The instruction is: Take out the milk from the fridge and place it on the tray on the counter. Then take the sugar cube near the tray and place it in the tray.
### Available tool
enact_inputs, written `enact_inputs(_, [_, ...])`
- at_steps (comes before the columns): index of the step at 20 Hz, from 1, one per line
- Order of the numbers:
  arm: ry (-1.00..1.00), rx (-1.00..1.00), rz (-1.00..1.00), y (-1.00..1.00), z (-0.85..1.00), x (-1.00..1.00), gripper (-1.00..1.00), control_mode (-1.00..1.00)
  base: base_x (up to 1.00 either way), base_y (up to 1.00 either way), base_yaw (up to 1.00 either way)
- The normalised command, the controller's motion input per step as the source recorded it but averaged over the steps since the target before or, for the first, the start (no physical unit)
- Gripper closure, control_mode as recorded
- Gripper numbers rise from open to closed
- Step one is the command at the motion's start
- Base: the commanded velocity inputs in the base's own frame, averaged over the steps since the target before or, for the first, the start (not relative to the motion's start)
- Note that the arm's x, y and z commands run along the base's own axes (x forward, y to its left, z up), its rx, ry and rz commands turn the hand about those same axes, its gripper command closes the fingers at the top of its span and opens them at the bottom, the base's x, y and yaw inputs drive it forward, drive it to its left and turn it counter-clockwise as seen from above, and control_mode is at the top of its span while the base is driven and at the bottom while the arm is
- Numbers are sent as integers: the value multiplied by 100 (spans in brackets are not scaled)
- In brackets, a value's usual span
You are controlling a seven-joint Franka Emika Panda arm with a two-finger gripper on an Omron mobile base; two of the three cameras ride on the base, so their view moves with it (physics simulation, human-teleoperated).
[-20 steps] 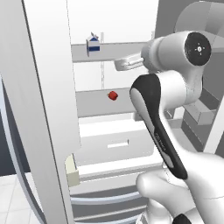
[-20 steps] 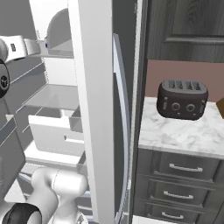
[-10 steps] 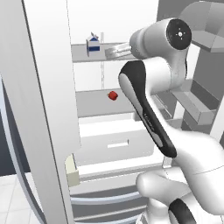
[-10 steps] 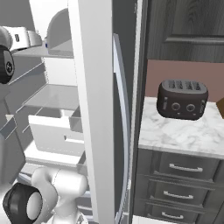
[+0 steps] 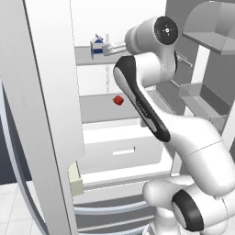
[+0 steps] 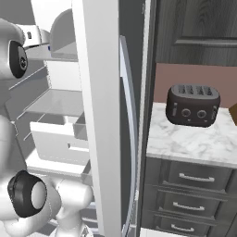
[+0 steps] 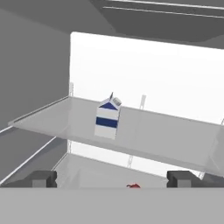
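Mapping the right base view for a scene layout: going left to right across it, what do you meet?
Robot arm → fridge shelves → fridge door → dark toaster on the marble-topped counter.

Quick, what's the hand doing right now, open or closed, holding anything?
Hand: open and empty, aimed at the milk carton on the fridge shelf, not touching it.

Kitchen: fridge [image 5: 114,151], toaster [image 6: 193,105], seemingly.
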Motion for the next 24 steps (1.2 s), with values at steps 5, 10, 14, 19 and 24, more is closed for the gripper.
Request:
enact_inputs(5, [0, 1, -16, 0, -3, 42, -100, -100, 0, 0, 0])
enact_inputs(10, [0, 6, -15, 12, -4, 35, -100, -100, 0, 0, 0])
enact_inputs(14, [0, 13, -2, 4, 0, 21, -100, -100, 0, 0, 0])
enact_inputs(19, [0, 13, 1, 0, 0, 15, -100, -100, 0, 0, 0])
enact_inputs(24, [1, 8, 3, 0, 0, 19, -100, -100, 0, 0, 0])
